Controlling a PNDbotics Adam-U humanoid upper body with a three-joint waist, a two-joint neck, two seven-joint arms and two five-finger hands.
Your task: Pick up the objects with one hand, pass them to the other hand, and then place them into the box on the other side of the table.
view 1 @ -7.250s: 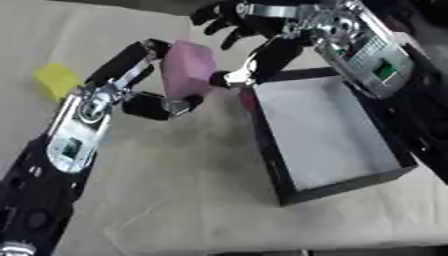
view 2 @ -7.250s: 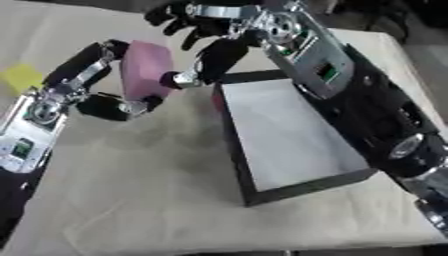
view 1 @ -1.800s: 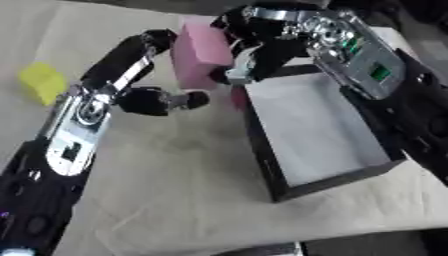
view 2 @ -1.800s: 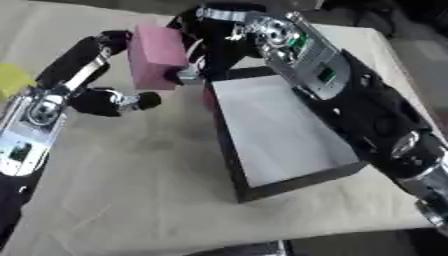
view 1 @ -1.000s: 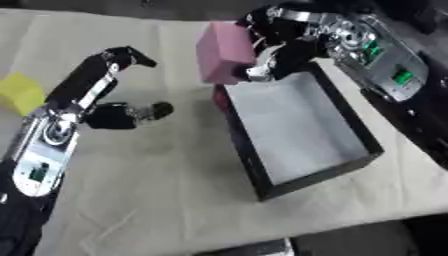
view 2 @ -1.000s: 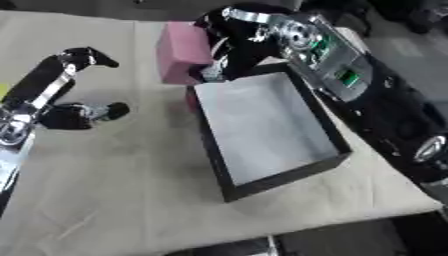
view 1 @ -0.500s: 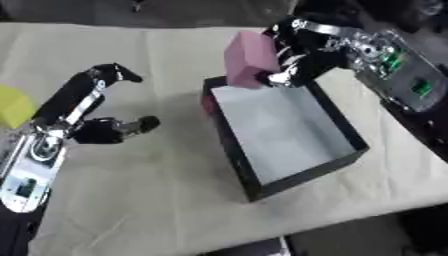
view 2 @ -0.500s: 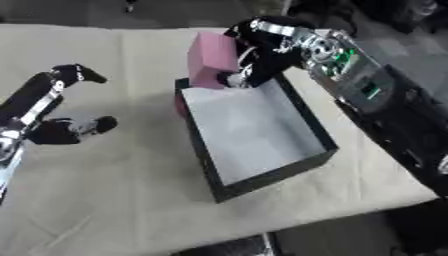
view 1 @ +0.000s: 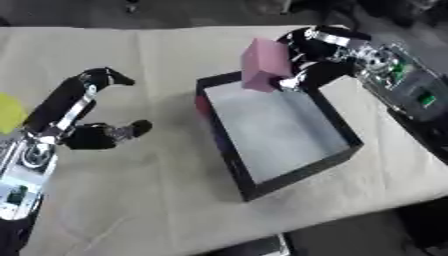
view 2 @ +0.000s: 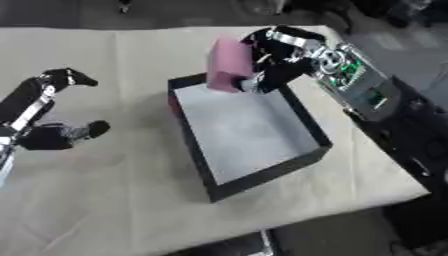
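Note:
A pink block (view 1: 264,64) hangs over the far end of the black box (view 1: 346,134), held upright by my right hand (view 1: 308,64), whose fingers curl round its right side. The box has a pale grey floor and nothing lies on it. My left hand (view 1: 98,131) is out to the left over the cloth, well apart from the block, fingers spread and relaxed, holding nothing. A yellow block (view 1: 10,111) shows at the left edge of the left eye view.
A beige cloth (view 1: 157,200) covers the table. Its front edge runs along the bottom right, with dark floor beyond. My right arm (view 2: 367,85) stretches along the box's right side.
My left hand has let go of the pink block and stayed about where it was. My right hand has carried the block from beside the box to above its far end. The camera has shifted.

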